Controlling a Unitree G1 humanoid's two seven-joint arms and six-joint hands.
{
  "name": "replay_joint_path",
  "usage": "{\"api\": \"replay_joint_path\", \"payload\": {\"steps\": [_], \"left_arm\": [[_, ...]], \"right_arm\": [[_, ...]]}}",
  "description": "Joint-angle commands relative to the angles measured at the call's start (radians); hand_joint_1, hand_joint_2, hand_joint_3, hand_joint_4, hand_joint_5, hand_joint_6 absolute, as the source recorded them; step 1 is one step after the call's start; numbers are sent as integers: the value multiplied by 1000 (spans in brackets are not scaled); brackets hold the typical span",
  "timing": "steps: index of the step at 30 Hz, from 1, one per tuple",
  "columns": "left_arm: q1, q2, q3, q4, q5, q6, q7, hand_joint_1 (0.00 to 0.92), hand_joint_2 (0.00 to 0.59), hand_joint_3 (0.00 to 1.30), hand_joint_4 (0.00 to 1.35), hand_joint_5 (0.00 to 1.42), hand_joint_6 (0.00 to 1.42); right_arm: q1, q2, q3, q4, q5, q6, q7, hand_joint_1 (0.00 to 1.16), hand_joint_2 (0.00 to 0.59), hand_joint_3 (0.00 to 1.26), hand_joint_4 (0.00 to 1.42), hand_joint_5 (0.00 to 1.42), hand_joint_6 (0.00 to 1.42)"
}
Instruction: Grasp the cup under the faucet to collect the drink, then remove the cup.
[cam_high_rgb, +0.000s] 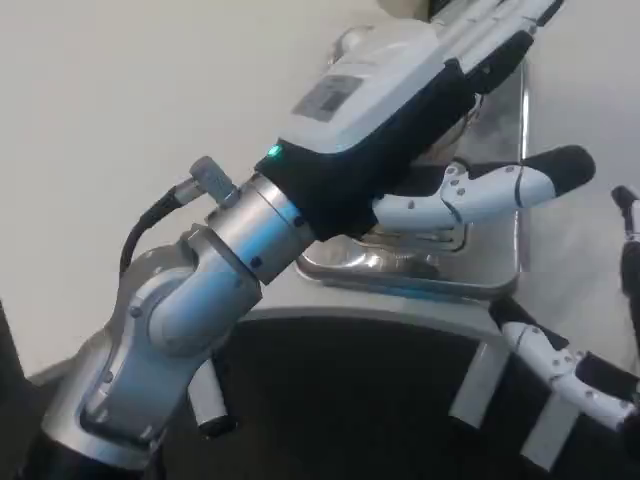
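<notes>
The left hand (400, 110) reaches up across the shiny steel drip tray (500, 270), its long fingers (490, 40) stretched toward the top edge and its thumb (500, 190) jutting rightward, apart from them; whether they hold anything cannot be told. A grey label on the hand's white back is unreadable. The cup is hidden behind this hand. White-and-black fingers of the right hand (580, 375) lie at the lower right, their grip unclear.

Single head view, mounted high on robot, looks steeply down and forward across white table (120, 110). Very close range: left forearm (200, 290) crosses frame diagonally, metal tray (480, 270) just beyond it
</notes>
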Motion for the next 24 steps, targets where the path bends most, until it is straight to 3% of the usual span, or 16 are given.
{"api": "replay_joint_path", "payload": {"steps": [1,10,24], "left_arm": [[16,5,-17,20,12,-16,-16,0,232,0,0,0,0],[18,10,-10,24,12,-17,-13,0,233,0,0,0,0],[27,25,16,30,12,-26,-4,0,234,0,0,0,0]], "right_arm": [[-72,35,10,45,26,24,-43,874,250,0,0,0,160],[-159,32,35,114,42,55,-91,768,293,0,0,0,146],[-289,22,40,222,73,85,-116,753,310,0,0,0,145]]}}
